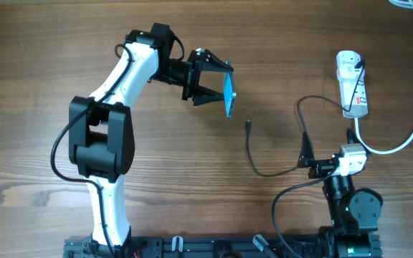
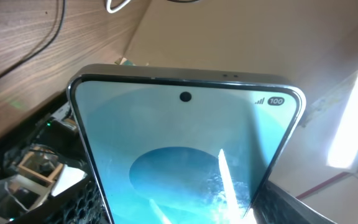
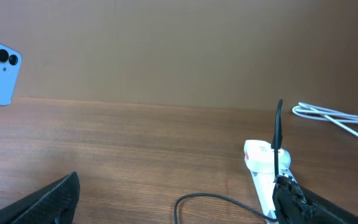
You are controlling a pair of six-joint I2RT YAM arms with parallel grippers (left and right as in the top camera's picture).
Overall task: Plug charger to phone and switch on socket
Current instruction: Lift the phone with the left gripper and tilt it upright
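Left wrist view is filled by the phone (image 2: 185, 155), screen towards the lens, its punch-hole end at the top of the frame and its lower end cut off at the bottom edge. The left hand (image 1: 219, 89) has it pinched between part-open fingers. Overhead it shows as a thin blue sliver on edge just above the frame's centre, and it appears clear of the desk (image 1: 41, 43). It looks rigid, glass-faced and smooth, so probably slippery and easy to crack. A grip across the long sides seems safest, leaving the port end free. That end is shown only overhead, as the sliver's lower tip.

Just right of the phone and a little lower lies the charger (image 1: 249, 125), plug tip apart from the phone, its thin black cable looping towards the lower right. The cable looks light and limp and would likely buckle if pushed. The short stiff tip, just behind the connector, is the place to take it.

Further right, the right hand (image 3: 176, 180) stands spread as wide as it goes and holds nothing.

Farthest, at the upper right, sits the socket (image 1: 352, 84). It is light plastic and may slide under a press on the switch.
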